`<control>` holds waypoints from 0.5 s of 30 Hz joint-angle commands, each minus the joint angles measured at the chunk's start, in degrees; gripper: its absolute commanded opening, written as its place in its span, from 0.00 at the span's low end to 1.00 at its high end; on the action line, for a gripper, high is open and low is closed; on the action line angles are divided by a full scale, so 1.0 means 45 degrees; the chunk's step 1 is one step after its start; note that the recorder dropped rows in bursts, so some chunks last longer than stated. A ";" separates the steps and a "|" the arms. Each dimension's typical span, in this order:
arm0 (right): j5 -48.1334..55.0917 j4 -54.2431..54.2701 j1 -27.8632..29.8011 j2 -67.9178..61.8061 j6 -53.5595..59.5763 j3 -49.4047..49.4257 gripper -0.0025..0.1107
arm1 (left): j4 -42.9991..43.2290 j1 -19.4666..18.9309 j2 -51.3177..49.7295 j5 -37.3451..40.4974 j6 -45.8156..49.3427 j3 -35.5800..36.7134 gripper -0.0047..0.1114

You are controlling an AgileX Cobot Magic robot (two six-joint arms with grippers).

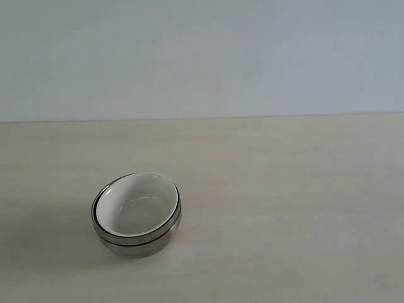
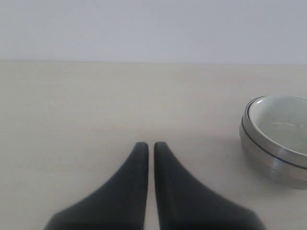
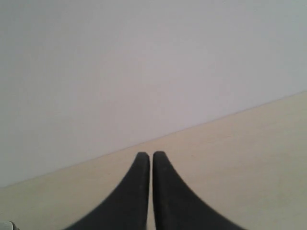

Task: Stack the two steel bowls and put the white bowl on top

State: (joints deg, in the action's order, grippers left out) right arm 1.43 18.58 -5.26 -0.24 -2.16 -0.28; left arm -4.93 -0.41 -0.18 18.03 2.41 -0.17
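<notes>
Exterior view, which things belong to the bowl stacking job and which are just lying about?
Job:
two steel bowls, nested
white bowl, sitting in them on top

Not part of it:
table
wall behind

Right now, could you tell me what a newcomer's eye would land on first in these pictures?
The eye goes first to the white bowl nested in the steel bowls, alone on the pale table at the lower left of the exterior view. Next come the dark left gripper and right gripper, each shut on nothing and touching no bowl.
</notes>
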 commanded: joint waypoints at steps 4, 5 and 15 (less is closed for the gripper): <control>0.0055 0.0034 0.0029 0.0053 -0.0072 0.0062 0.02 | 0.0000 0.0064 0.0039 -0.0096 -0.0061 0.0039 0.07; 0.0055 0.0034 0.0029 0.0053 -0.0072 0.0062 0.02 | 0.0000 0.0064 0.0039 -0.0096 -0.0061 0.0039 0.07; 0.0058 -0.1202 0.0029 0.0053 -0.0072 0.0062 0.02 | 0.0000 0.0064 0.0039 -0.0096 -0.0061 0.0039 0.07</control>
State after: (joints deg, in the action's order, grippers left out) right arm 1.66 17.85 -5.26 -0.24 -2.39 -0.28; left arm -4.93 -0.41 -0.18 18.03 2.41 -0.17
